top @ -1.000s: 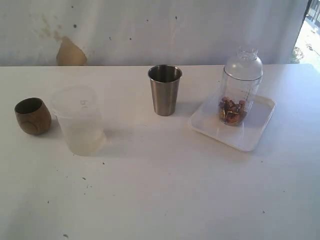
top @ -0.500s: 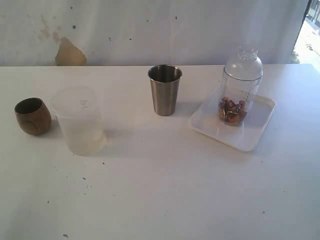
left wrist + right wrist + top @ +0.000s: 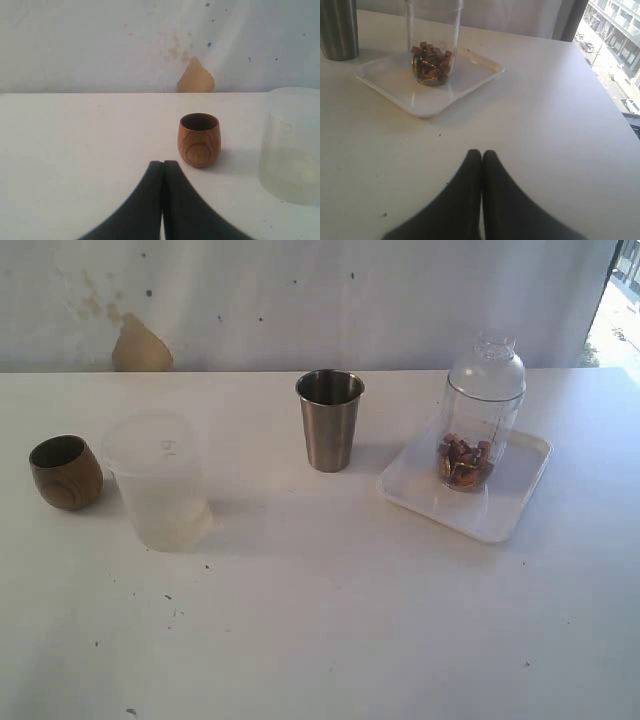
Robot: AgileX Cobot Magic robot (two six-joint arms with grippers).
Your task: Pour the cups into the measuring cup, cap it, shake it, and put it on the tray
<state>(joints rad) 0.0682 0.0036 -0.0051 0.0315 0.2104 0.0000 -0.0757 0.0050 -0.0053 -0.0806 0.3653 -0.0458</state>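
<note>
The task looks finished, or very nearly. The measuring cup (image 3: 478,435) stands upright on the tray (image 3: 455,523), toward the tray's far edge, with its domed cap (image 3: 486,365) on and brownish pieces at its bottom. The tray lies in the table's (image 3: 330,620) right half.

The steel tumbler (image 3: 329,420) stands mid-table toward the far edge. The wooden cup (image 3: 65,472) is near the left edge, with the frosted cup (image 3: 157,485) just beside it (whether any of them is quite empty, I cannot tell).

The left gripper (image 3: 162,164) and the right gripper (image 3: 481,152) are both pressed closed, hold nothing and stay well apart from every cup. I judge nothing is left but retreat.

Against the earlier frames, no cup, tray or cap has shifted.
</note>
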